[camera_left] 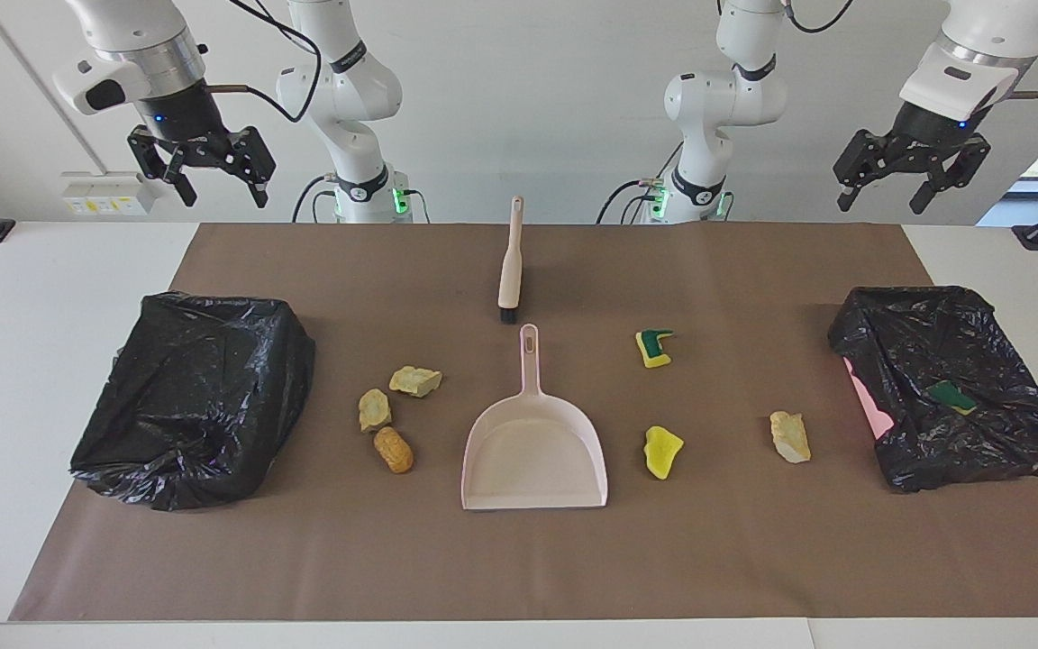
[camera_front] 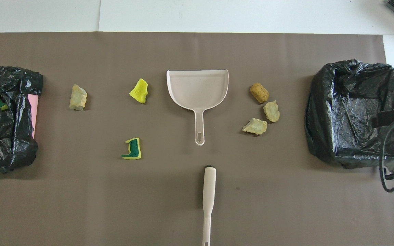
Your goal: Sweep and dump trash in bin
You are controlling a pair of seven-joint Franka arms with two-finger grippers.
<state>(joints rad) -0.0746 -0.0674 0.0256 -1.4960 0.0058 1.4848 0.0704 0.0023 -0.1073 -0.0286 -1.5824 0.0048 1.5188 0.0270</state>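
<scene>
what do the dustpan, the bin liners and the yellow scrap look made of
Dustpan: likely hard plastic, pale pink, smooth, moulded in one piece. Bin liners: thin black plastic film, glossy and crinkled. Yellow scrap: probably sponge foam, matte, with torn edges.

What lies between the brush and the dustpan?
Nothing: bare brown mat separates the brush head from the dustpan handle, clear in both views.
</scene>
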